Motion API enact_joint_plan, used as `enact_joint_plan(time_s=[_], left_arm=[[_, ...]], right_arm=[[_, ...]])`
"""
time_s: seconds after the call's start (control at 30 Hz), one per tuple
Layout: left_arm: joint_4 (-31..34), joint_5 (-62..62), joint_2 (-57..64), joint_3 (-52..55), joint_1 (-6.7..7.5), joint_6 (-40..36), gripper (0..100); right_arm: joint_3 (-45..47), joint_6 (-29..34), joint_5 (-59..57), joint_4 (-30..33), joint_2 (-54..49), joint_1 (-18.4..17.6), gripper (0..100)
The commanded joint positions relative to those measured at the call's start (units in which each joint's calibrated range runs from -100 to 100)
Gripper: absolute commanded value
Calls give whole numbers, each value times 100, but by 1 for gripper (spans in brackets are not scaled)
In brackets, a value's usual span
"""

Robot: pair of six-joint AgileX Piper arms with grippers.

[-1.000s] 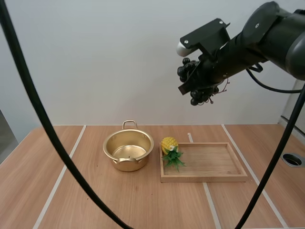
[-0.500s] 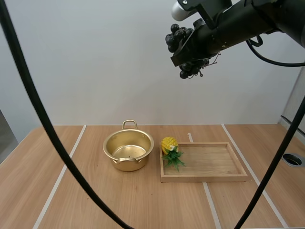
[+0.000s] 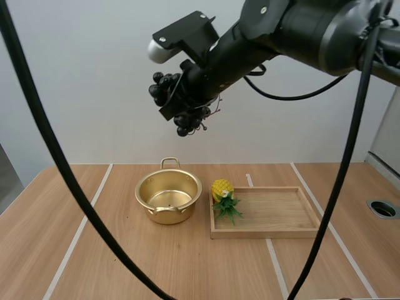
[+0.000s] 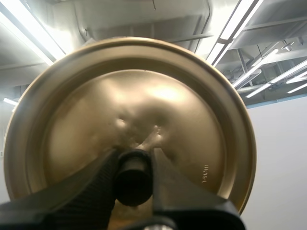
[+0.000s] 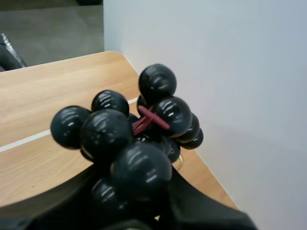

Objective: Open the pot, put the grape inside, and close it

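High view: looking forward and down over bench [image 3: 200,269] from behind. Left wrist: facing up, close against lid [image 4: 192,105]. Right wrist: hugging grapes [image 5: 124,139], sharing them and bench with high.

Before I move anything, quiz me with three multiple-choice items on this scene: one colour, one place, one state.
1. What colour is the pot?
A. black
B. gold
C. red

2. Where is the bunch of grapes?
A. inside the pot
B. lying beside the pot
C. aloft, in the right claw

3. What is the state of the left claw?
A. shut on the lid
B. open and empty
C. shut on the pot's handle

Answers:
1. B. The high view shows a shiny gold pot, open on the table.
2. C. The dark grapes hang from the right claw high over the table.
3. A. The left wrist view shows both fingers pinching the lid's black knob.
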State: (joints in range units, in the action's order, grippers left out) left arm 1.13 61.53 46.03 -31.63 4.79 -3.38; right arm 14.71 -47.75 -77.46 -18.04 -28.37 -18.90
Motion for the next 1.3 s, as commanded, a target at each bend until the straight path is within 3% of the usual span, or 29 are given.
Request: enact_joint_plan(time_s=[0.0, 0.17, 0.37, 0.9, 1.27], left_arm=[[40, -199, -17, -39, 7, -23, 0], [40, -123, -17, -39, 7, -13, 0], [40, 71, -17, -39, 7, 535, 0], [40, 86, -17, -39, 7, 544, 0], [40, 86, -17, -39, 7, 544, 0]], right_arm=[[-48, 306, 249, 259, 186, -232, 0], [-48, 325, 249, 259, 701, -296, 0], [158, 283, 448, 267, 1345, -296, 0], [392, 62, 2038, 429, 2855, -296, 0], [369, 38, 2295, 657, 3455, -244, 0]])
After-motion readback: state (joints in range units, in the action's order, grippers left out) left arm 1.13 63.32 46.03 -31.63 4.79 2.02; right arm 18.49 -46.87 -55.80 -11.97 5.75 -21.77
